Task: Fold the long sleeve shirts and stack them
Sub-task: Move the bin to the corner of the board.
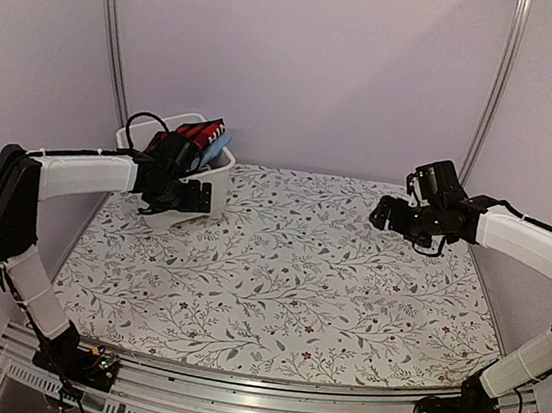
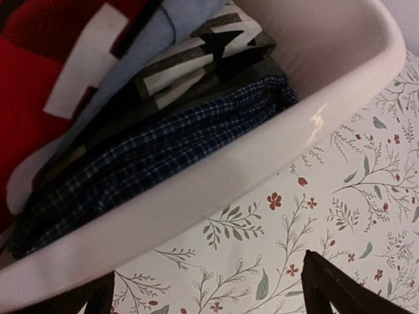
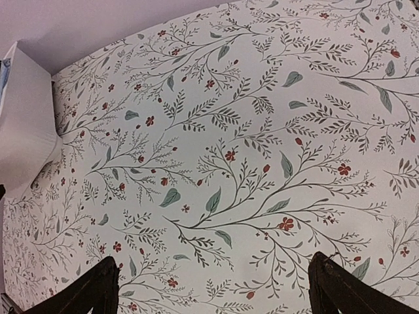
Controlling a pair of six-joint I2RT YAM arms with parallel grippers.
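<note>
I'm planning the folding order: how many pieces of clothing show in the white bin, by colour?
Red-and-black shirt: 1
Light blue shirt: 1
Black-and-white patterned shirt: 1
Dark blue checked shirt: 1
Total showing in the bin: 4; any hidden underneath cannot be counted.

Red and navy-checked shirts (image 2: 163, 144), white bin (image 2: 262, 163), floral tablecloth (image 1: 288, 269).

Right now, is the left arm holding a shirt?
No, the left fingers stand open with nothing between them, outside the white bin, and the shirts lie inside it.
</note>
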